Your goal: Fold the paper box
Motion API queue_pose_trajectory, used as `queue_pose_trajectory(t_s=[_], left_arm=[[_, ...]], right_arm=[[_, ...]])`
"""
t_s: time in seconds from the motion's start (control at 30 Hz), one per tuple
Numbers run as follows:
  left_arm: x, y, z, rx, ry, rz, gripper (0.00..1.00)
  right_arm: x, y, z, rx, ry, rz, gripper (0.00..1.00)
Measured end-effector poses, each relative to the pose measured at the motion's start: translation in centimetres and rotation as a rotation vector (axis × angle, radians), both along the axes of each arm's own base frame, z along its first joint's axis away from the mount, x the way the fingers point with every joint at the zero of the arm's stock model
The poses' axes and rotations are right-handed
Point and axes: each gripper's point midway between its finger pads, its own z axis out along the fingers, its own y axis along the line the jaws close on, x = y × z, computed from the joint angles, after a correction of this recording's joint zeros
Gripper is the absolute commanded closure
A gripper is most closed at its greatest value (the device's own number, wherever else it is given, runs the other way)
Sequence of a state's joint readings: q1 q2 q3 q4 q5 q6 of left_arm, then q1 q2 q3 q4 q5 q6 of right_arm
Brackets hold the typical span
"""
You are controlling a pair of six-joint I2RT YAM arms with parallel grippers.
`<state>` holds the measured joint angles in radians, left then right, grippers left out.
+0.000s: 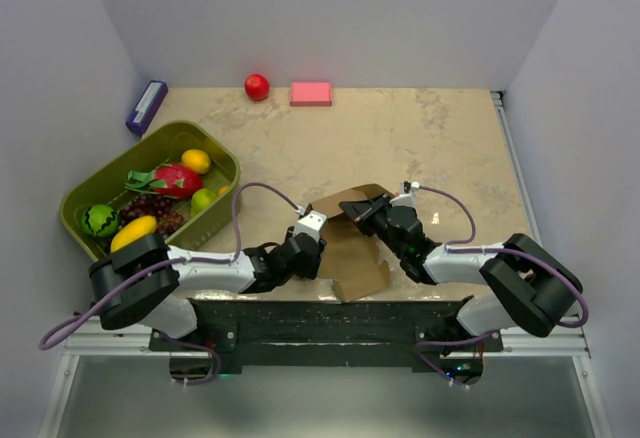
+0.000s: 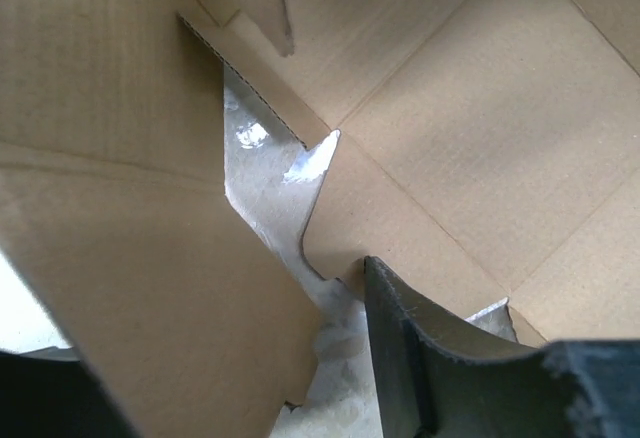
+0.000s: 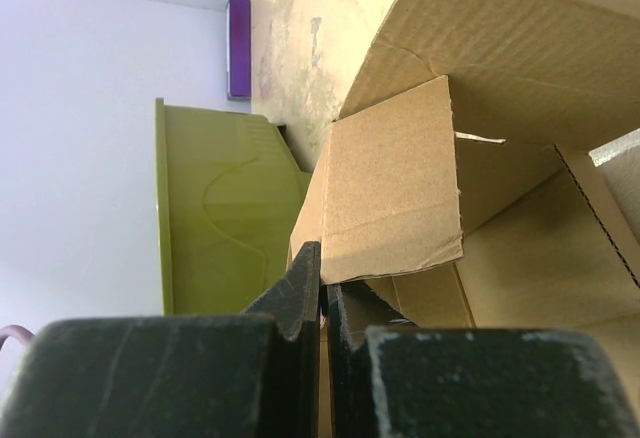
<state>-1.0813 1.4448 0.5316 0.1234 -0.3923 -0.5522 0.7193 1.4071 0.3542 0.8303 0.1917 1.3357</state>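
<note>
The paper box [image 1: 355, 258] is a flat brown cardboard sheet with partly raised flaps, lying near the table's front edge between the two arms. My left gripper [image 1: 322, 248] is at its left side. In the left wrist view the gripper [image 2: 215, 358] is open, one dark finger [image 2: 420, 358] rests on the cardboard [image 2: 480, 108], and a large flap lies across the gap. My right gripper [image 1: 362, 214] is at the sheet's upper right. In the right wrist view it [image 3: 322, 278] is shut on a thin edge of the box [image 3: 395, 178], just below a raised flap.
A green basket [image 1: 232, 163] of toy fruit stands at the left, also in the right wrist view [image 3: 230, 218]. A purple box [image 1: 146, 106] lies against the left wall. A red ball [image 1: 257, 86] and a pink block [image 1: 311, 93] sit at the back.
</note>
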Motion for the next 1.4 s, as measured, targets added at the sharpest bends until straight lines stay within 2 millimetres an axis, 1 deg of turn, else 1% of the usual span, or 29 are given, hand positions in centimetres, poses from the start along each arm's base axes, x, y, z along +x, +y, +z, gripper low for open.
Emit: queue_pose_trajectory(t_s=[0.1,0.23,0.33,0.6,0.8,1.07,1.17,1.23,1.27,1.3,1.37,1.4], left_arm=[[0.1,-0.2,-0.1,0.018,-0.009,-0.006,0.49],[0.3,-0.3,-0.1,0.033,-0.02,-0.004,0.56],[0.4,-0.3,-0.1,0.037,-0.023,-0.004,0.58],[0.7,-0.8,1.0,0.028,-0.05,-0.023,0.63],[0.8,-1.5,1.1,0.041,-0.054,-0.048,0.66],[1.1,-2.8,1.3,0.094,-0.083,-0.086,0.66],[1.2,-3.2,1.3,0.12,-0.102,-0.104,0.63],[1.2,-3.3,1.2,0.13,-0.111,-0.11,0.56],[1.2,-3.3,1.2,0.132,-0.116,-0.114,0.52],[1.3,-3.4,1.3,0.132,-0.12,-0.117,0.41],[1.3,-3.6,1.7,0.123,-0.132,-0.129,0.35],[1.3,-3.7,2.0,0.113,-0.138,-0.137,0.3]], right_arm=[[0.0,0.0,0.0,0.0,0.0,0.0,1.0],[0.0,0.0,0.0,0.0,0.001,0.0,1.0],[0.0,0.0,0.0,0.0,0.001,0.0,1.0],[0.0,-0.1,-0.1,0.0,0.001,-0.005,1.0],[0.2,-0.3,0.0,0.0,0.0,-0.021,1.0],[0.7,-0.4,-0.3,0.004,-0.003,-0.034,1.0],[0.7,-0.3,-0.2,0.011,-0.007,-0.034,1.0],[0.8,-0.3,-0.1,0.014,-0.009,-0.033,1.0],[0.7,-0.3,-0.2,0.014,-0.009,-0.032,1.0],[0.7,-0.3,-0.2,0.013,-0.007,-0.031,1.0],[0.6,-0.2,-0.4,0.01,-0.002,-0.026,1.0],[0.6,-0.2,-0.3,0.01,-0.002,-0.023,1.0]])
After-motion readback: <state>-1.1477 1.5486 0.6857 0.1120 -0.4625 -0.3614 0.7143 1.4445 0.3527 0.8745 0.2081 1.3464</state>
